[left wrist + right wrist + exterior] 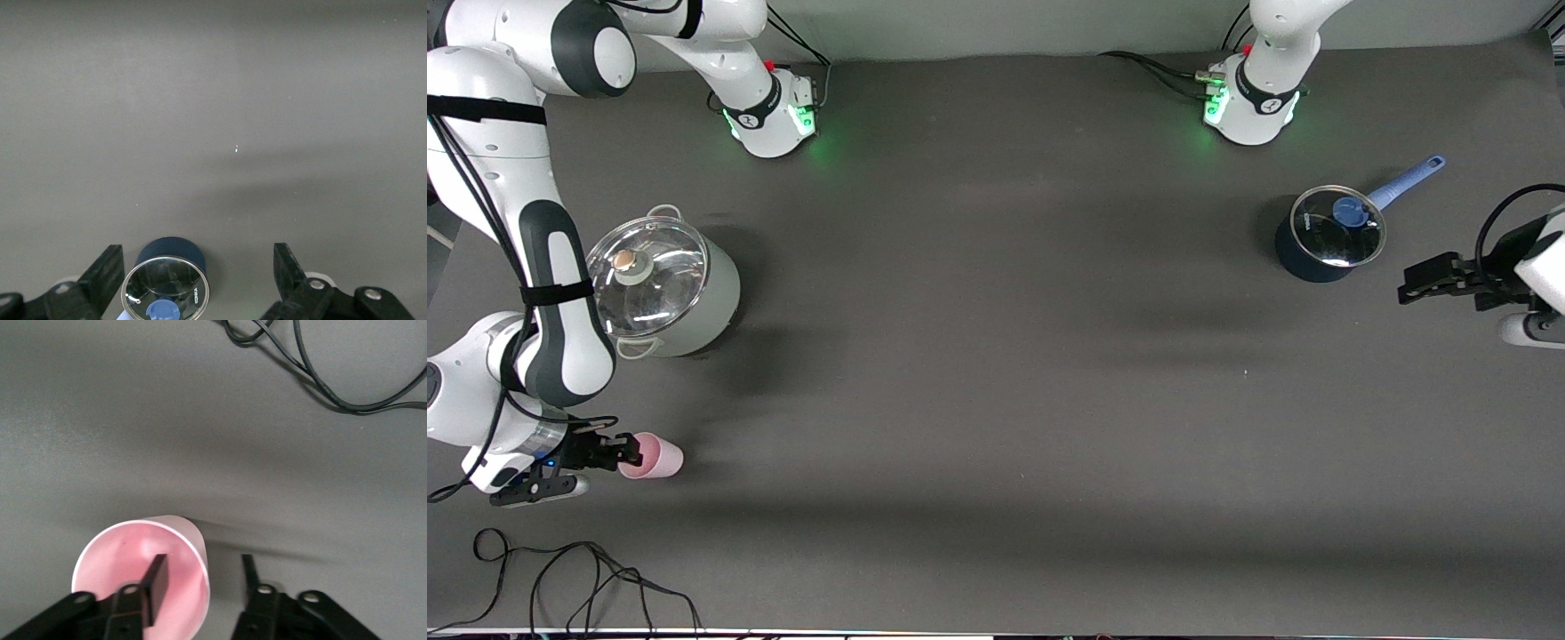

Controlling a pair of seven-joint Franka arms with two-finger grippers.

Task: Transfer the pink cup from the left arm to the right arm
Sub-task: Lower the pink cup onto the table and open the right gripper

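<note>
Fingers of the right gripper (200, 577) stand parted astride the rim of the empty pink cup (655, 457), 1 finger inside, at the right arm's end of the table. The left gripper (1408, 288) waits spread wide beside the lidded blue saucepan (1327, 236).

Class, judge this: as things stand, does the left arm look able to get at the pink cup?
Probably not: the pink cup sits at the right gripper, at the right arm's end, while the open left gripper waits beside the blue saucepan.

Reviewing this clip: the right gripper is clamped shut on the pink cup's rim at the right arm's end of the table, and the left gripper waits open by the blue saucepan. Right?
Not quite: the right gripper has parted fingers, one inside the pink cup, as the right wrist view shows. The rest stands: left gripper open by the blue saucepan.
</note>
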